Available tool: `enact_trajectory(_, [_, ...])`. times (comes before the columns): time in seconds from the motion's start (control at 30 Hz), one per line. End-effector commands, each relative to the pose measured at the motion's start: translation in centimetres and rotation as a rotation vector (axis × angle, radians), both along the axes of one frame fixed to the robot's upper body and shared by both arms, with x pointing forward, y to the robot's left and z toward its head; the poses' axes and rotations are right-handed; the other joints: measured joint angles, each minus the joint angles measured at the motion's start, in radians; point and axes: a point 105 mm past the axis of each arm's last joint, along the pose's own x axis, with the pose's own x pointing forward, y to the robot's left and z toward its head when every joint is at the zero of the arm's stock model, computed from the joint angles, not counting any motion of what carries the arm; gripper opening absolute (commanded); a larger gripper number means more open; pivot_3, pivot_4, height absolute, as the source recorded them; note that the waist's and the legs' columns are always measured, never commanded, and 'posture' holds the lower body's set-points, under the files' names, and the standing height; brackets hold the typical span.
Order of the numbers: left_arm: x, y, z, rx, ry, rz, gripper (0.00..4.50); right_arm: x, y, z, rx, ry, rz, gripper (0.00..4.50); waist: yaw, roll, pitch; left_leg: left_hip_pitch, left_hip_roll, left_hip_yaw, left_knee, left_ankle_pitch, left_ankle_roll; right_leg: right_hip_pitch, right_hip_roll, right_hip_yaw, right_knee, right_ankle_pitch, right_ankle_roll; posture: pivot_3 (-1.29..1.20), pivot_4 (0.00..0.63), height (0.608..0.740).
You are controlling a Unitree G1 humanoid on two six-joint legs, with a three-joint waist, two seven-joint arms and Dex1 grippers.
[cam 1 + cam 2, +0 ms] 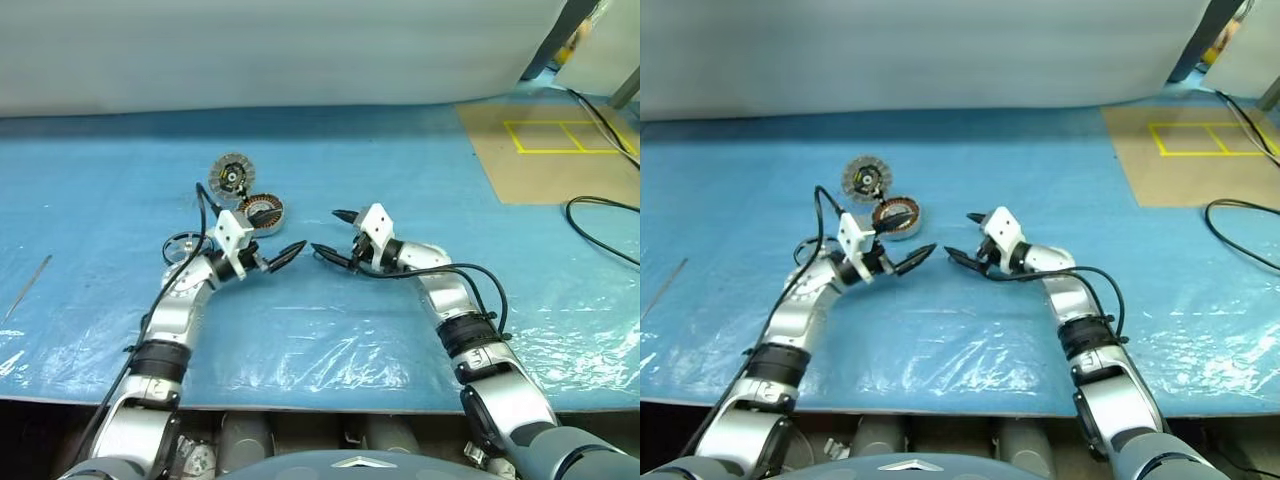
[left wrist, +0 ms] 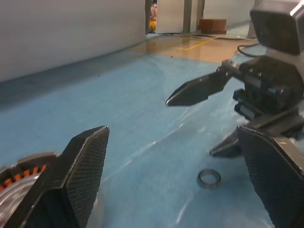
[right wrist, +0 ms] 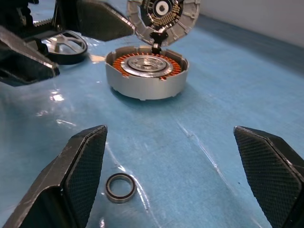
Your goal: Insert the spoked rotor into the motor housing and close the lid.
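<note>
A small dark metal ring (image 3: 119,187) lies flat on the blue plastic-covered bench (image 1: 330,330). A black cable (image 1: 600,230) curls beside a brown floor patch with yellow tape lines (image 1: 555,137).

Both arms fwd, left gripper (image 1: 283,256) & right gripper (image 1: 335,236) wide open, tips facing inward.

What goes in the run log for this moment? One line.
left gripper: open, empty | right gripper: open, empty | spoked rotor: on table | motor housing: lid raised

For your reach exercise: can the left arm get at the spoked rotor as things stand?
Probably yes. The rotor lies flat on the blue sheet right beside the left arm, uncovered. The left tool is open and empty, but points away, so the wrist must swing back.
</note>
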Motion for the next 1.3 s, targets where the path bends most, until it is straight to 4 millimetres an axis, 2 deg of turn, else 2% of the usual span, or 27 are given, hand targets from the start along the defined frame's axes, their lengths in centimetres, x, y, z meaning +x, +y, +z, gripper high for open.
enact_trajectory(0.03, [-0.5, 1.7, 1.5, -0.007, -0.05, 0.033, 4.5, -0.7, 0.2, 2.4, 0.057, -0.033, 0.047, 4.46, 0.001, 0.0, 0.0, 0.0, 0.0, 0.0, 0.0, 0.0, 0.0, 0.0, 0.0, 0.0, 0.0, 0.0, 0.0, 0.0, 0.15, 0.74])
enact_trajectory(0.17, [-1.3, 3.8, 1.5, 0.003, -0.07, 0.093, 4.5, -1.4, 0.5, 3.2, 0.078, -0.026, 0.085, 4.46, 0.001, 0.0, 0.0, 0.001, 0.0, 0.0, 0.001, 0.0, 0.0, 0.0, 0.0, 0.0, -0.001, 0.0, 0.0, 0.0, 0.15, 0.74])
enact_trajectory(0.33, [-2.2, 4.7, 0.5, 0.045, -0.037, 0.108, 4.5, -2.4, 1.1, 3.6, 0.076, -0.01, 0.152, 4.46, 0.001, 0.0, 0.0, 0.001, 0.0, 0.0, 0.0, 0.0, 0.0, 0.0, 0.0, 0.0, -0.002, 0.0, 0.0, 0.0, 0.15, 0.74])
enact_trajectory(0.47, [-2.4, 5.2, 0.6, 0.039, -0.042, 0.118, 4.5, -2.5, 1.2, 3.6, 0.059, -0.005, 0.17, 4.46, 0.001, 0.0, 0.0, 0.001, 0.0, 0.0, 0.0, 0.0, 0.0, 0.0, 0.0, 0.0, -0.003, 0.0, 0.0, 0.0, 0.15, 0.74])
enact_trajectory(1.3, [-3.4, 5.4, -0.1, 0.042, -0.033, 0.155, 4.5, -2.5, 2.2, 3.6, 0.03, 0.013, 0.233, 4.46, 0.0, 0.0, 0.0, 0.001, 0.0, 0.0, 0.0, 0.0, 0.0, 0.0, 0.0, 0.0, -0.002, 0.0, 0.0, 0.0, 0.15, 0.74])
